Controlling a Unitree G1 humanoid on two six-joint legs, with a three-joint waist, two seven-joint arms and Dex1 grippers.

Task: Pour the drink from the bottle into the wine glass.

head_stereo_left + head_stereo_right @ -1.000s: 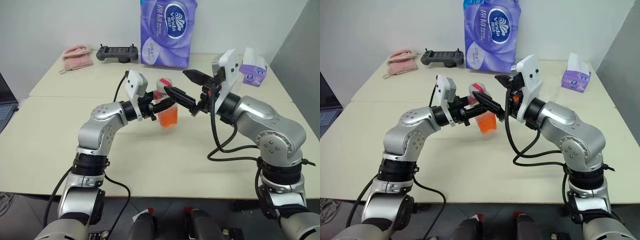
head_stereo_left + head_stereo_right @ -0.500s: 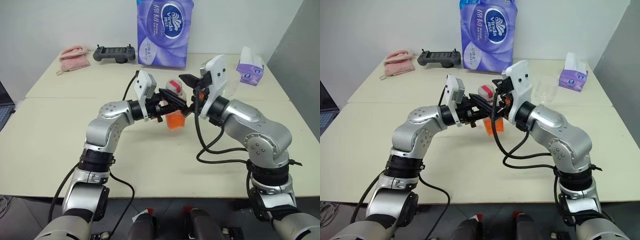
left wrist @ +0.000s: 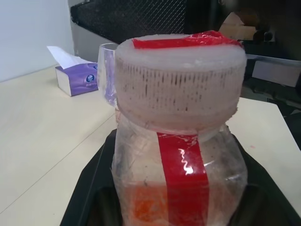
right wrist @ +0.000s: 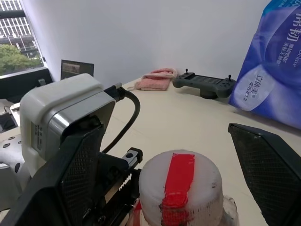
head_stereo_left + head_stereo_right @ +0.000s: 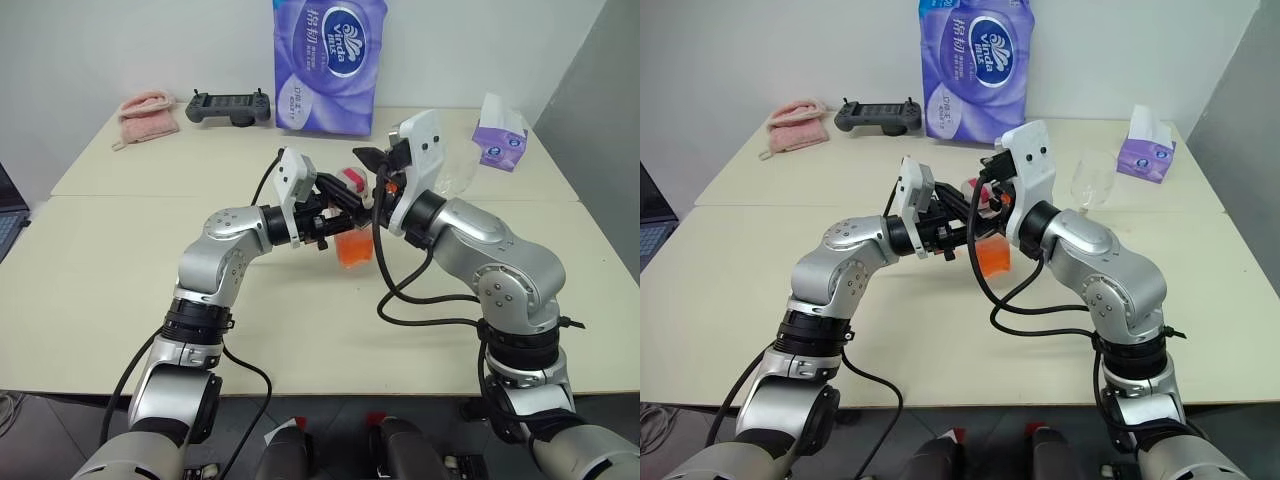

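The left gripper [image 5: 335, 215] has its fingers clamped on the bottle [image 5: 352, 222], holding it upright above the tabletop [image 5: 110, 270] near the middle of the head views. The drink [image 5: 355, 248] fills the bottle's lower part; the white cap [image 3: 180, 80] with its red tape strip is still on. The right gripper [image 4: 181, 174] sits at the cap from the bottle's 2 o'clock side, its fingers [image 4: 80, 174] spread wide on either side of the cap, not touching it. The glass [image 5: 1092, 180] stands on the tabletop at about 2 o'clock from the bottle, well apart, with a tissue box [image 5: 1149, 153] beyond it. At 12 o'clock stands a purple pack [image 5: 325, 62], at 11 a controller [image 5: 229, 104] and at 10 a pink cloth [image 5: 148, 110].
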